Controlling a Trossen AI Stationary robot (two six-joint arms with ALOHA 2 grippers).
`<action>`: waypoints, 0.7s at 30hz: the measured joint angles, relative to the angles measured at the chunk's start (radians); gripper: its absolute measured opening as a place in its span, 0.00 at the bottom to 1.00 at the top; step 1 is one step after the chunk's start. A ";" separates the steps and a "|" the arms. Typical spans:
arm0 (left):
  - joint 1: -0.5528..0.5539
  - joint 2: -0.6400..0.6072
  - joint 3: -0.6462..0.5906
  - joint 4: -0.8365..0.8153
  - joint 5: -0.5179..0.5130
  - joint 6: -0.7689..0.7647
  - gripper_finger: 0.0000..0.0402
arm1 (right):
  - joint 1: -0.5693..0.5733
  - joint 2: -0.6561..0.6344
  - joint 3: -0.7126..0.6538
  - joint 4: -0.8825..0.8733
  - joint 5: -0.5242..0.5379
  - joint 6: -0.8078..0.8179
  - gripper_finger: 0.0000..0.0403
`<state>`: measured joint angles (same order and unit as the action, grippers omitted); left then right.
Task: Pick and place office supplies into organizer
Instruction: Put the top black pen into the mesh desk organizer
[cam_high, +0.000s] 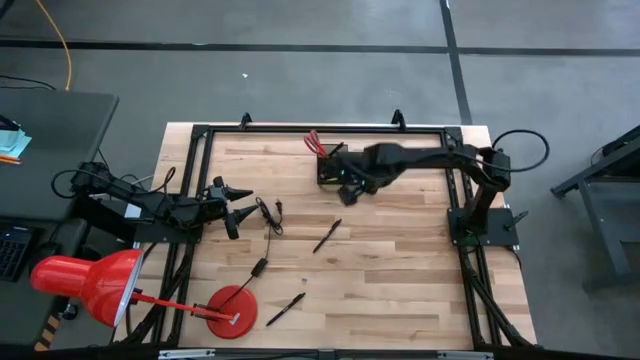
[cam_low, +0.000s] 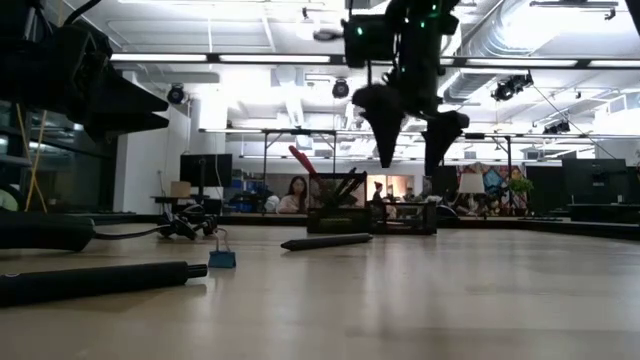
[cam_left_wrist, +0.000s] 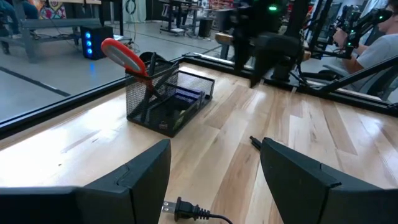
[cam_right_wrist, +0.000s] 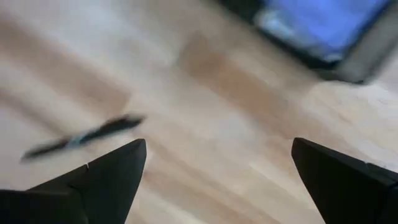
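Near edge of the table: one slim black pen lies flat just right of the red lamp base (not yours to move). A thin black cable runs up the left-middle.

Mid-table: a second pen lies diagonal on bare wood, well apart from everything. Your left tool waits at the left side, fingers part open, holding nothing.

Far side: the organizer sits by the far rail. Red-handled scissors already stand in its cup section, and a purple pad shows in the lower tray. Your right tool hangs in the air just near of the organizer, fingers wide, empty, with the middle pen in its wrist view.

Handling, as a judgement: the pens look light, stiff and smooth, likely to roll or skid if nudged. Take the pen at mid-length, fingers across the barrel, and come straight down so it cannot squirt sideways.
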<state>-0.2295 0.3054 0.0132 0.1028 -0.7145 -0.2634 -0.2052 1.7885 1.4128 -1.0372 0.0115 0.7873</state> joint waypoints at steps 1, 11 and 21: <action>0.000 0.000 0.000 0.000 0.000 0.000 0.58 | 0.020 0.000 0.000 0.012 -0.006 -0.005 0.99; 0.000 0.000 0.000 0.000 0.000 0.000 0.58 | 0.170 0.000 0.000 0.097 -0.119 0.244 0.99; 0.000 0.000 0.000 0.000 0.000 0.000 0.58 | 0.231 0.000 0.000 0.204 -0.092 0.448 0.99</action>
<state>-0.2292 0.3054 0.0133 0.1028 -0.7147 -0.2634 0.0257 1.7885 1.4124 -0.8332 -0.0807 1.2351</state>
